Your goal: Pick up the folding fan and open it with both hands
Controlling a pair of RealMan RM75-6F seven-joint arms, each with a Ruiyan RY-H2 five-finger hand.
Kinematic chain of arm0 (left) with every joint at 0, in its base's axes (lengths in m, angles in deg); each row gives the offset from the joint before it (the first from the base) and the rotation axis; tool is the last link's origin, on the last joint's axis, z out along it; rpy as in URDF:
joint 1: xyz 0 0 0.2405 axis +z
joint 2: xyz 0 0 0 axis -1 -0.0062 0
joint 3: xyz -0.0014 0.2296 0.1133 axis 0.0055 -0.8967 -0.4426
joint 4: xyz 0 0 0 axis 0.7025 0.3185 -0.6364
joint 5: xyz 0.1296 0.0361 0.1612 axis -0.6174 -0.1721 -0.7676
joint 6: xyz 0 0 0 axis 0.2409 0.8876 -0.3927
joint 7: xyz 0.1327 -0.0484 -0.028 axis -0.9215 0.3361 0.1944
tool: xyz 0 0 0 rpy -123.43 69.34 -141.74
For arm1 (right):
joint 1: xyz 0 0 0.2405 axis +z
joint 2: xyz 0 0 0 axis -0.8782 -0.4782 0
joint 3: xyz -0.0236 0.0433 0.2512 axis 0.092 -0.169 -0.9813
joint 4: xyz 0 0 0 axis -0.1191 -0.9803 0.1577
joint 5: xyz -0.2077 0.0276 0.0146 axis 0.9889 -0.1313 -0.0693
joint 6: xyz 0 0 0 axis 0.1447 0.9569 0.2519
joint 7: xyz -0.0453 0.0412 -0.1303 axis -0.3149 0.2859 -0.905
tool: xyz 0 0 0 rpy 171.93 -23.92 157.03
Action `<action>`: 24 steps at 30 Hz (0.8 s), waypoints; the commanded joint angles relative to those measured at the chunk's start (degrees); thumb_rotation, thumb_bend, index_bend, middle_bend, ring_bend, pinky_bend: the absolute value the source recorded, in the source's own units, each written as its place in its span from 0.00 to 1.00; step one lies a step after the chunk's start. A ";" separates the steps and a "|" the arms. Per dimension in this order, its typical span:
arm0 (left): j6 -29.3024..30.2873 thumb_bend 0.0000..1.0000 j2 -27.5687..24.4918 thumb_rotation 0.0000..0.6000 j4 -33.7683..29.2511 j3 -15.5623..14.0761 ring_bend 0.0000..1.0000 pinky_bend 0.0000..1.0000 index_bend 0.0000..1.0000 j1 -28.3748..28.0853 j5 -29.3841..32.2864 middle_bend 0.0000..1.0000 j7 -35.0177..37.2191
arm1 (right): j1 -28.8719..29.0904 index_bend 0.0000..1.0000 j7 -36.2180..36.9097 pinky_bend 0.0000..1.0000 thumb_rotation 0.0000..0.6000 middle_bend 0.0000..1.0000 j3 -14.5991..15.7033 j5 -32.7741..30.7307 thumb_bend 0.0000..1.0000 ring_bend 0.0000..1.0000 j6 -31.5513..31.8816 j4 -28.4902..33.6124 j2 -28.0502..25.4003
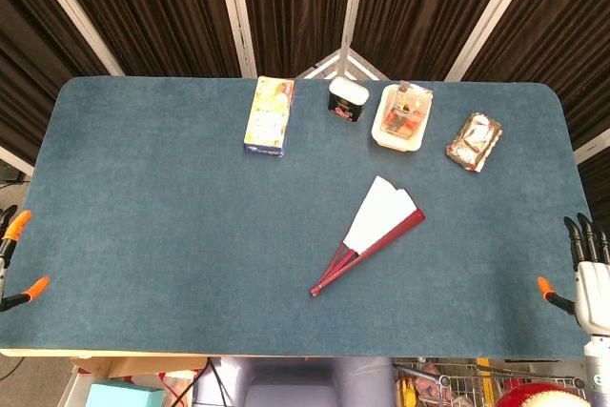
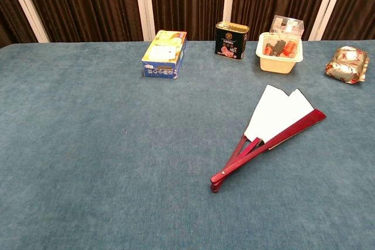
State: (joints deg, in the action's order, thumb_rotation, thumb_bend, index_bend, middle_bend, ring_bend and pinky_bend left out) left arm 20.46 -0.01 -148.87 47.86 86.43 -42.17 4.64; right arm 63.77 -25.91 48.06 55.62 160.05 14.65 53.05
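One fan [image 1: 375, 232] is lying partly spread right of the table's [image 1: 143, 197] centre, its long axis running diagonally, pivot toward me, leaf toward the far right. I'm seeing both hands, left [image 1: 11, 256] and right [image 1: 587, 269], waiting at the table edges, fingers apart, holding nothing.

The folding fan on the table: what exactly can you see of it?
The folding fan lies flat on the blue table, right of centre, partly spread. Its white leaf, which looks like paper, shows a couple of panels fanned out at the far end. Dark red ribs, glossy like lacquered wood or plastic, converge at a pivot at the near-left end. It points diagonally toward the far right. Only the table touches it; neither hand is near.
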 commanded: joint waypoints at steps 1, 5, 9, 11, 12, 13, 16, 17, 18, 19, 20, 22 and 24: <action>0.03 0.00 -0.02 1.00 -0.04 0.03 0.00 0.00 0.00 0.02 0.06 0.00 0.03 | 0.00 0.00 0.03 0.00 1.00 0.00 0.01 0.04 0.24 0.00 0.00 0.02 -0.02; 0.06 0.00 -0.11 1.00 -0.21 0.09 0.00 0.00 0.00 0.08 0.21 0.00 0.29 | -0.01 0.00 0.08 0.00 1.00 0.00 0.04 0.11 0.24 0.00 0.00 0.05 -0.08; 0.16 0.00 -0.11 1.00 -0.06 0.01 0.00 0.00 0.00 0.09 -0.01 0.00 0.08 | -0.13 0.00 0.66 0.00 1.00 0.00 0.09 0.40 0.24 0.00 0.23 0.10 -0.18; 0.22 0.00 -0.08 1.00 -0.06 0.06 0.00 0.00 0.00 0.12 0.06 0.00 0.23 | -0.06 0.00 0.75 0.00 1.00 0.00 0.24 0.85 0.24 0.00 0.23 0.06 -0.15; 0.15 0.00 -0.07 1.00 -0.04 0.12 0.00 0.00 0.00 0.10 0.19 0.00 0.31 | 0.02 0.00 0.73 0.00 1.00 0.00 0.33 1.17 0.24 0.00 0.21 -0.06 -0.08; 0.05 0.00 -0.08 1.00 -0.08 0.13 0.00 0.00 0.00 0.08 0.28 0.00 0.38 | 0.10 0.00 0.85 0.00 1.00 0.00 0.41 1.47 0.24 0.00 0.18 -0.13 -0.03; -0.20 0.00 -0.08 1.00 -0.18 0.12 0.00 0.00 0.00 -0.04 0.30 0.00 0.32 | 0.29 0.00 1.67 0.00 1.00 0.00 0.68 2.24 0.24 0.00 -0.06 -0.38 0.03; -0.17 0.00 -0.06 1.00 -0.11 0.07 0.00 0.00 0.00 -0.06 0.16 0.00 0.10 | 0.38 0.00 2.18 0.00 1.00 0.00 0.86 2.51 0.24 0.00 -0.35 -0.36 -0.06; -0.11 0.00 -0.03 1.00 -0.07 0.03 0.00 0.00 0.00 -0.05 0.05 0.00 -0.07 | 0.51 0.00 2.63 0.00 1.00 0.00 1.04 2.87 0.24 0.00 -0.65 -0.32 -0.15; -0.03 0.00 0.00 1.00 -0.07 0.00 0.00 0.00 0.00 -0.01 0.00 0.00 -0.15 | 0.69 0.00 2.97 0.00 1.00 0.00 1.18 3.42 0.24 0.00 -0.81 -0.38 -0.23; 0.04 0.00 0.02 1.00 -0.07 -0.01 0.00 0.00 0.00 0.03 -0.01 0.00 -0.20 | 0.93 0.00 3.27 0.00 1.00 0.00 1.31 4.18 0.24 0.00 -0.88 -0.65 -0.29; 0.19 0.00 0.03 1.00 -0.04 0.08 0.00 0.00 0.00 0.09 0.07 0.00 -0.26 | 1.63 0.00 4.14 0.00 1.00 0.00 1.51 6.09 0.24 0.00 -0.99 -1.54 -0.22; 0.23 0.00 0.04 1.00 -0.07 0.20 0.00 0.00 0.00 0.08 0.23 0.00 -0.23 | 2.59 0.00 5.89 0.00 1.00 0.00 1.77 8.14 0.24 0.00 -1.47 -2.75 0.03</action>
State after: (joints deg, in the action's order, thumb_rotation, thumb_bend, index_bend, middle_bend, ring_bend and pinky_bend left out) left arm 20.69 0.02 -148.93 48.04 86.52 -41.97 4.40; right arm 65.39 -21.58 49.49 62.03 159.07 13.07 52.92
